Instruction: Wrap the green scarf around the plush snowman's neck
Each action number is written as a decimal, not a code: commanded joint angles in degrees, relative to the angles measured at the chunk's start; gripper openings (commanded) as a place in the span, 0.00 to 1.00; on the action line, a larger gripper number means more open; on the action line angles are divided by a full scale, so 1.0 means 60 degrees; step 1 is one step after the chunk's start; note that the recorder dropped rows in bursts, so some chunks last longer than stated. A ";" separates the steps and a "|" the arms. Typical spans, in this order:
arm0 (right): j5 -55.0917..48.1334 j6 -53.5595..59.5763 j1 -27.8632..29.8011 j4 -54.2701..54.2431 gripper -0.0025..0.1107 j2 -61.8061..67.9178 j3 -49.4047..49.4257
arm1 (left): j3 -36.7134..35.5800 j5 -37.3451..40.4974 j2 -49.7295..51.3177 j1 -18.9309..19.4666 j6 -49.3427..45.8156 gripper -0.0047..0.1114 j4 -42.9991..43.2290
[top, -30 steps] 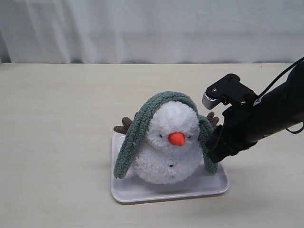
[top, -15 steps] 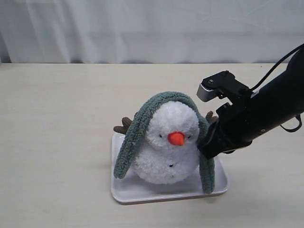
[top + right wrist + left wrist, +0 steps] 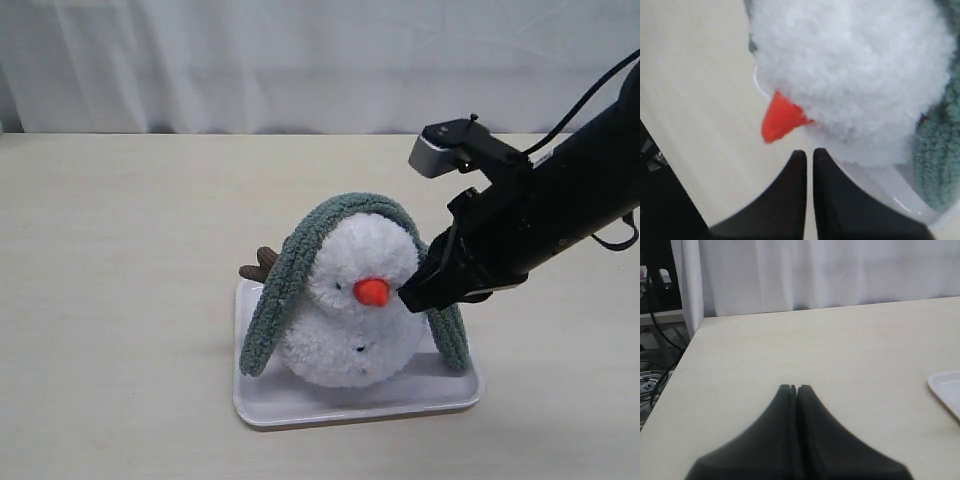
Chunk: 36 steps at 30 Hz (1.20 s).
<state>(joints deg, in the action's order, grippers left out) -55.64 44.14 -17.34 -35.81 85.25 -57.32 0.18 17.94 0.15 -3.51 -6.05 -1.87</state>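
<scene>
The plush snowman [image 3: 350, 330] sits upright on a white tray [image 3: 300, 405]. The green scarf [image 3: 290, 270] arches over the top of its head, and both ends hang down beside the body. My right gripper [image 3: 408, 297] is at the snowman's right cheek, close to the orange nose [image 3: 372, 291]. In the right wrist view this gripper [image 3: 809, 152] is shut with only a thin slit and nothing between its fingers. It sits just under the nose [image 3: 782, 117], with scarf [image 3: 935, 160] off to one side. My left gripper [image 3: 794, 387] is shut over bare table.
One brown antler arm [image 3: 260, 266] sticks out behind the scarf on the left. A corner of the tray [image 3: 947, 390] shows in the left wrist view. White curtain hangs behind the table. The table's edge, with cables beyond it, shows in the left wrist view.
My right arm has moved left and up, from beside the tray's right edge to the snowman's face. The scarf's right end has shifted and now hangs below the arm.
</scene>
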 commanded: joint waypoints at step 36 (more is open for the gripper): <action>0.8458 -0.0219 -0.2151 0.1637 0.06 -1.1441 0.4604 | 0.0315 -0.3049 -0.0026 -0.0088 0.2247 0.04 -0.2516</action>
<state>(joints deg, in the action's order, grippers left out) -7.24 42.59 -29.49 -26.27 18.03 -30.61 0.36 -2.24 0.15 -3.61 5.88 -16.39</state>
